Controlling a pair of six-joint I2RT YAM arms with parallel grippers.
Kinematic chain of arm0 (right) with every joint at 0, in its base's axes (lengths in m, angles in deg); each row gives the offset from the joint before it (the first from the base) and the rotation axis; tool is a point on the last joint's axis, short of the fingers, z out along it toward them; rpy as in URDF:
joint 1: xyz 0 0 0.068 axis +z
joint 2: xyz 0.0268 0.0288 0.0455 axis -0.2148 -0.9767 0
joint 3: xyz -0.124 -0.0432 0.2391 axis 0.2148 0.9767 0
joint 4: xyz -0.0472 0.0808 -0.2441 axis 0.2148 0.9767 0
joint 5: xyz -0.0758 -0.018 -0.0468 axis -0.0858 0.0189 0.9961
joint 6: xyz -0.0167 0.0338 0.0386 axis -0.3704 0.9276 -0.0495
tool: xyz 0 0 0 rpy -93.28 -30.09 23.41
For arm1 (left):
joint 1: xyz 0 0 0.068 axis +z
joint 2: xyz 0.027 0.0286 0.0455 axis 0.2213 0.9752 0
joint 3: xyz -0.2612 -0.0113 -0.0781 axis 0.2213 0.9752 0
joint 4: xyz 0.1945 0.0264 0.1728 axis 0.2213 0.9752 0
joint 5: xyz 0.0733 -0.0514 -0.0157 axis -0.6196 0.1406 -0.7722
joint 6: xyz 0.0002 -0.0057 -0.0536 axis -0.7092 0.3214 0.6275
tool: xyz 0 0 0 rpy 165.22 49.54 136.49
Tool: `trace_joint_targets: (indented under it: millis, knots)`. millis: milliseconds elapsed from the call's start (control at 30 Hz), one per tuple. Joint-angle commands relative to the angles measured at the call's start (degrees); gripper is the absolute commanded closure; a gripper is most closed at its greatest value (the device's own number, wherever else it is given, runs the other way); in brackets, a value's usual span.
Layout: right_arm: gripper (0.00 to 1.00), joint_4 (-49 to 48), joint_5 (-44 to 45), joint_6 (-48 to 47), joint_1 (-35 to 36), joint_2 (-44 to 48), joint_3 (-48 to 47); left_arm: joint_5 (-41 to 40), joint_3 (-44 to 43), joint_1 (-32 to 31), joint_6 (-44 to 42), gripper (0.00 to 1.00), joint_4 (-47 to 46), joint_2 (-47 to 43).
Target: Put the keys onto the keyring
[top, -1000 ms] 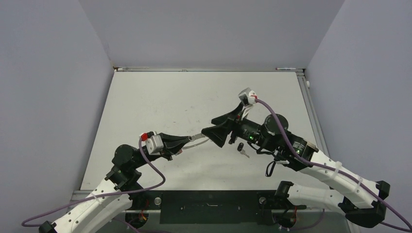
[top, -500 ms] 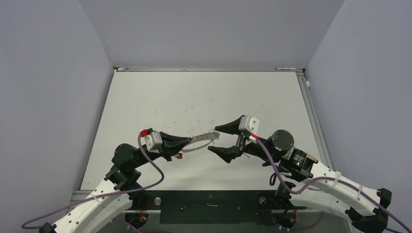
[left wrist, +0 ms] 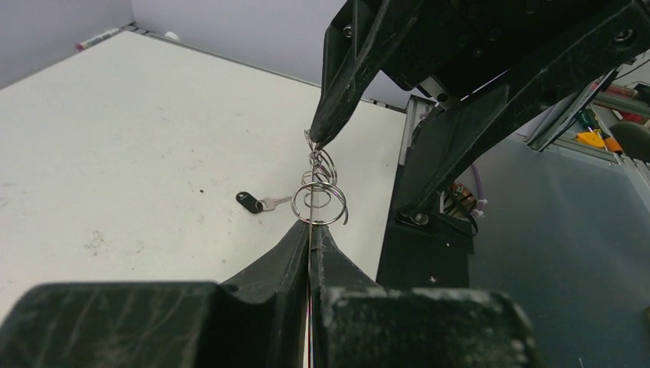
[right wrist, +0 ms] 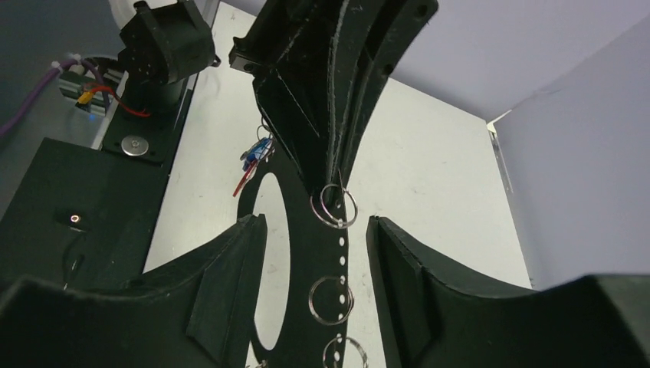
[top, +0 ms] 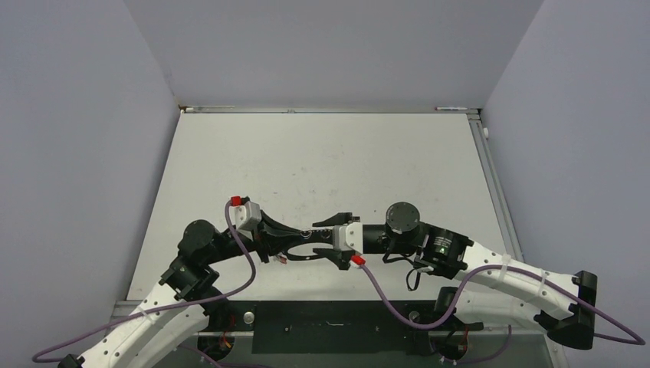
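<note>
My left gripper (top: 293, 234) is shut on the keyring (left wrist: 310, 221), a thin flat plate seen edge-on between its fingers (left wrist: 291, 245). Small split rings (left wrist: 322, 203) hang along the plate's edge just past the tips. A red key (top: 282, 259) and a blue key (right wrist: 259, 150) dangle from the ring beside the left gripper. The black key (left wrist: 249, 202) lies flat on the table. My right gripper (top: 322, 236) faces the left one nose to nose. It stands open, its fingers (right wrist: 230, 284) either side of the ring's free end without touching it.
The white table (top: 322, 153) is walled by grey panels on three sides. A black base plate (top: 329, 326) runs along the near edge between the arm mounts. A purple cable (top: 383, 299) loops off the right wrist.
The right gripper swung down and left from above the black key to straddle the keyring's free end, its jaws narrowing. The left gripper kept its hold and shifted slightly toward the near edge.
</note>
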Motion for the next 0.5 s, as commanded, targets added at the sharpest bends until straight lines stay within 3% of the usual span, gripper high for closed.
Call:
trace_joint_targets:
  millis: [0, 467]
  knots:
    - [0.49, 2.1, -1.6, -7.2, 1.6, -2.4, -4.9, 3.4, -3.3, 0.4, 2.4, 1.00, 2.2, 0.3]
    - [0.55, 3.7, 1.5, -8.6, 3.0, -4.4, -5.0, 8.3, -5.4, 0.9, 3.4, 1.00, 5.4, 3.0]
